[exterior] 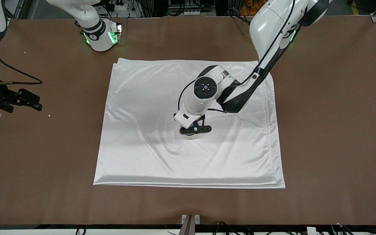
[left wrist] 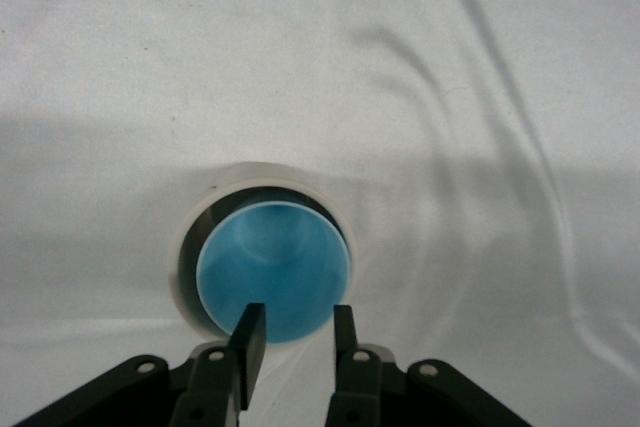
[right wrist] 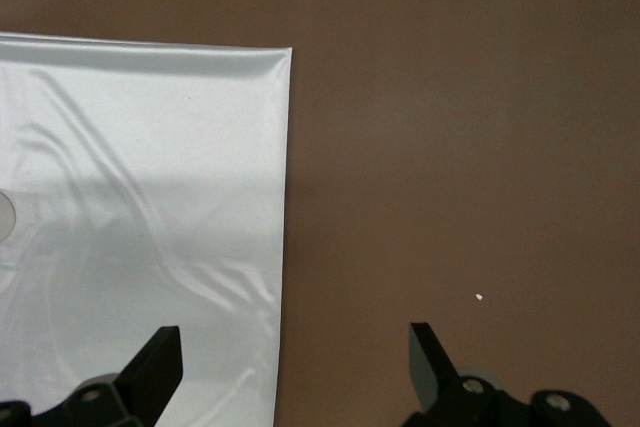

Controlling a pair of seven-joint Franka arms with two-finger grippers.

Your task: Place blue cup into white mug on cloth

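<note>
The left gripper [left wrist: 292, 339] hangs just above the middle of the cloth [exterior: 142, 153], pointing straight down over the blue cup [left wrist: 272, 272]. Its two fingers [left wrist: 250, 342] stand a narrow way apart, one on each side of the cup's rim at the edge nearest the wrist camera; whether the pads touch the rim or have let go of it cannot be told from the left wrist view. The blue cup sits upright inside the white mug [left wrist: 190, 252], its bright blue inside facing up, with a dark gap showing between the cup's wall and the mug's wall along one side. The mug's pale rim rings the cup, and the mug stands on the cloth; in the front view both are almost wholly hidden under the gripper. The cloth lies flat and lightly creased on the brown surface [exterior: 331, 130], its folded layers showing along the edge nearest the front camera. The right gripper [right wrist: 295, 357] waits over the bare surface at the right arm's end, well apart from the mug, its fingers spread wide and holding nothing, with the cloth's corner in its view.
</note>
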